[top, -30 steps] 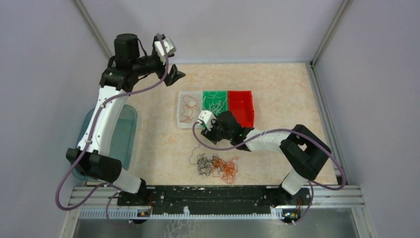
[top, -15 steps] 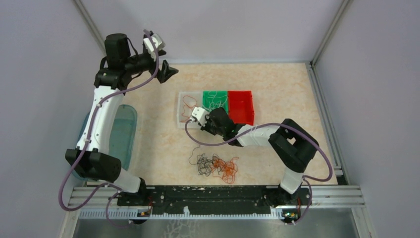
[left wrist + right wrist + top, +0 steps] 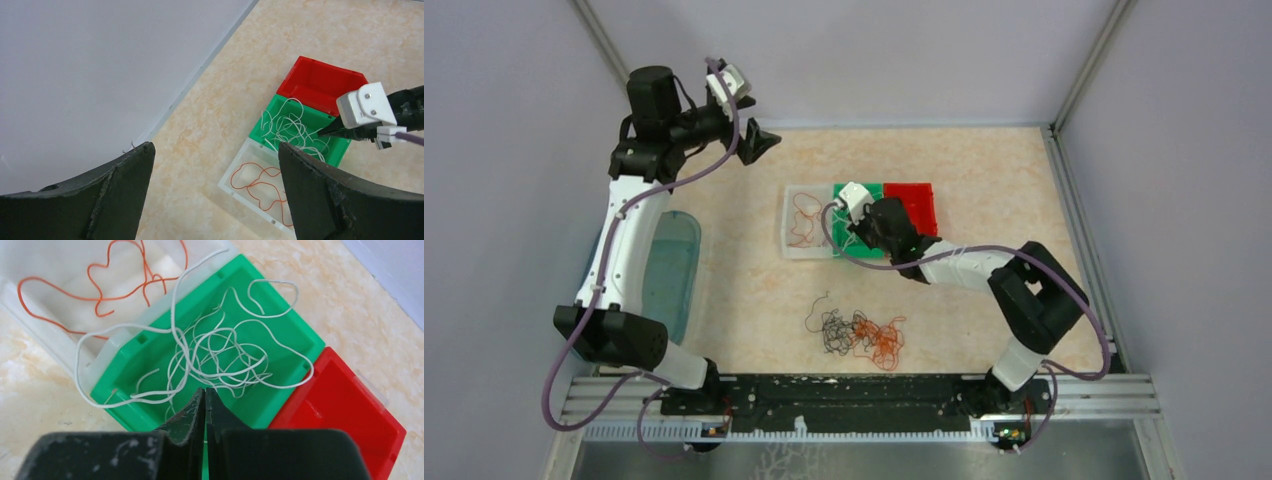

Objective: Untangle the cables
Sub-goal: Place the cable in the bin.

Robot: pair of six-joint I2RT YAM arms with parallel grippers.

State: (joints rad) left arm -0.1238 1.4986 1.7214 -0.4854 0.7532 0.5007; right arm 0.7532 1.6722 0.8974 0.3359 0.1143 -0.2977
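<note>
White cables in green bin, at right pincer's tips.

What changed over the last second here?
The right pincer moved from the near edge of the green bin out over it and closed among the white cables; whether it grips one is unclear. The left pincer drifted slightly left, still open. The black-and-orange cable tangle on the table stayed put.
</note>
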